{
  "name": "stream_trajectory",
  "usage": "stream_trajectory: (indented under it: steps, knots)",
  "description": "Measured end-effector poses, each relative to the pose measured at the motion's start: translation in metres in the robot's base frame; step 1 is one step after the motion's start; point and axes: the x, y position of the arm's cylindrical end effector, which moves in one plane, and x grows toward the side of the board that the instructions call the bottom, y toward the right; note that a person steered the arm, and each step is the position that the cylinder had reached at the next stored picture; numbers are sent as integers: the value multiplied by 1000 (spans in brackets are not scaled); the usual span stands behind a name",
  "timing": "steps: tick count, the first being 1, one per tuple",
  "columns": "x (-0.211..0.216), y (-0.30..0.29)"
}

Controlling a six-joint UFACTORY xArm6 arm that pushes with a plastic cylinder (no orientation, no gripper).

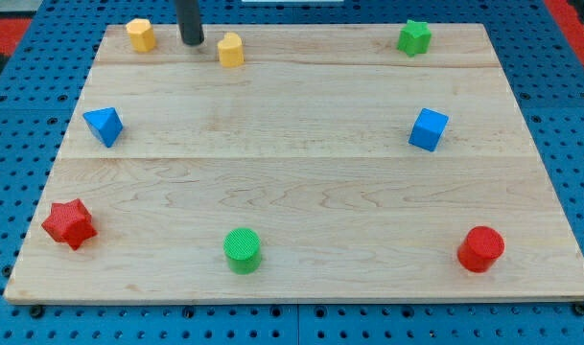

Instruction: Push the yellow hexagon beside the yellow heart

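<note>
The yellow hexagon sits at the view's top left of the wooden board. The yellow heart lies to its right, near the top edge. My tip rests on the board between the two yellow blocks, a little closer to the heart. It touches neither block. The rod rises out of the view's top.
A blue triangle lies at the left, a red star at the bottom left, a green cylinder at the bottom middle, a red cylinder at the bottom right, a blue cube at the right and a green star at the top right.
</note>
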Motion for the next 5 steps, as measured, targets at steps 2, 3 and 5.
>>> stream_trajectory:
  steps: [2,3,5]
  knots:
    - [24,-84]
    - [-11,-129]
    - [-67,-91]
